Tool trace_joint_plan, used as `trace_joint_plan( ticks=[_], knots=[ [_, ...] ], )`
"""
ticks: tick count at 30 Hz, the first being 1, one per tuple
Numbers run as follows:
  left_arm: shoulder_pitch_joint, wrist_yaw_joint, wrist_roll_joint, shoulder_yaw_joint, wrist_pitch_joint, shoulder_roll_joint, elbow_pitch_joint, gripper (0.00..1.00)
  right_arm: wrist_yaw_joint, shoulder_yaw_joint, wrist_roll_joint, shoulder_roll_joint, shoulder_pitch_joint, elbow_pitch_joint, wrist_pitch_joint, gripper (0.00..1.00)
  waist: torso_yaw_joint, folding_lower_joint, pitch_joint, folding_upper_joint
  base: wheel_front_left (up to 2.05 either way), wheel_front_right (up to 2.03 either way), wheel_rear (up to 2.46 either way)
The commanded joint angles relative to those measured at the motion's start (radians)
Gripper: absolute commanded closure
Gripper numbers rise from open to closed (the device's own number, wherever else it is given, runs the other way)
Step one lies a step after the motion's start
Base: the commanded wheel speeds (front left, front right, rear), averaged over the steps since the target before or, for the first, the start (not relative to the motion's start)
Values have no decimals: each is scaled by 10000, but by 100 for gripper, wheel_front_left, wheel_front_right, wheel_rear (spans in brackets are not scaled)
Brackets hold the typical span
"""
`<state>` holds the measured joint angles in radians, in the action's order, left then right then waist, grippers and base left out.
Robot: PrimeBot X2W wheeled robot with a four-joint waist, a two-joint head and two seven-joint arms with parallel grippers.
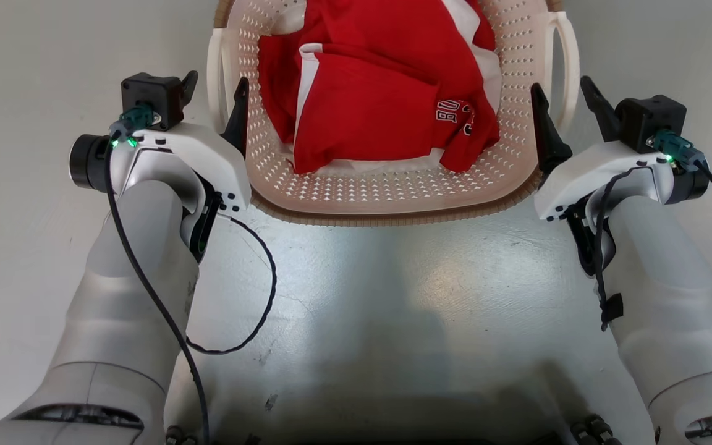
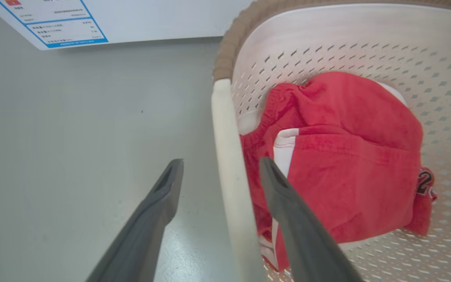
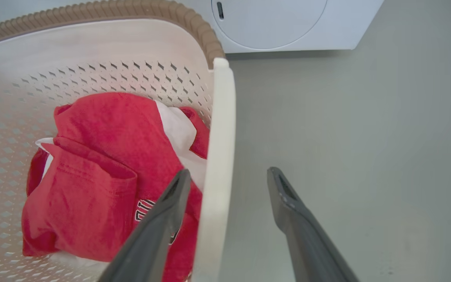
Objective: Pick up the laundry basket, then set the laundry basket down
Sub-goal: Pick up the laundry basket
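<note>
We have rounded pale-grey forearms ending in white wrist shells dotted with small dark screws. Thin black cables loop along both, running to teal plugs beside green lights on black boxy mounts. Our fingers are long, dark, tapered

Bright even light, soft glare on the floor, sharp focus
</note>
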<state>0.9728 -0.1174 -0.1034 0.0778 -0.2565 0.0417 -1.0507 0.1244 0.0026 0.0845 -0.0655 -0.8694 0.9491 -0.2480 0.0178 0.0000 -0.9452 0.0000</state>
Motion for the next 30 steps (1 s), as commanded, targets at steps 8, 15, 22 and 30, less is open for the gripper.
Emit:
trace_joint_plan(
  ticks=[8, 15, 22, 30],
  knots=[
    [541, 52, 110, 167, -53, 262, -891, 0, 63, 212, 34, 152, -197, 534, -138, 0, 153, 0, -117, 0, 0, 0, 0],
    [1009, 63, 106, 344, -53, 232, -1524, 0, 63, 592, 479, 152, -705, 1245, -138, 0, 195, 0, -158, 0, 0, 0, 0],
    [1284, 88, 59, 453, -53, 235, -1756, 0, 63, 833, 769, 152, -1101, 1765, -138, 0, 191, 0, -208, 0, 0, 0, 0],
    [1318, 133, 9, 558, -53, 292, -1861, 0, 63, 915, 836, 152, -1477, 2175, -138, 0, 153, 0, -237, 0, 0, 0, 0]
  ],
)
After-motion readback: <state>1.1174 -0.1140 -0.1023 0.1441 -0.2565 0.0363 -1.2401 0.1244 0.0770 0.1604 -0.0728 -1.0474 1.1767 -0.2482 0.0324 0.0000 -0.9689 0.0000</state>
